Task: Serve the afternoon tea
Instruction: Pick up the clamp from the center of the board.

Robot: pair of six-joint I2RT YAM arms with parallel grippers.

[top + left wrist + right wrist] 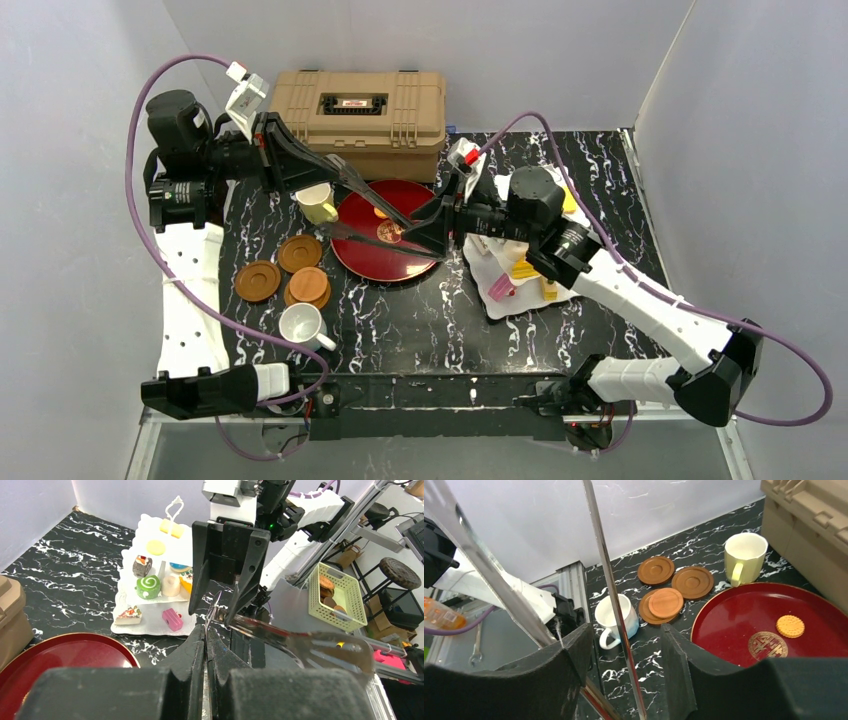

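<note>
Stretched in from upper left and lower right, meeting over round dark-red tray [360, 258]: left gripper [206, 635] clamped on silver metal tongs [310, 642], right gripper [626, 630] part-spread astride one blade, white scalloped cake stand [142, 527] just right of it.

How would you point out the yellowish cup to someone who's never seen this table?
Find the tan case at the back. In front of it, by the left rim of the red tray, stands the pale-yellow mug. The white mug sits nearer the front edge.
</note>
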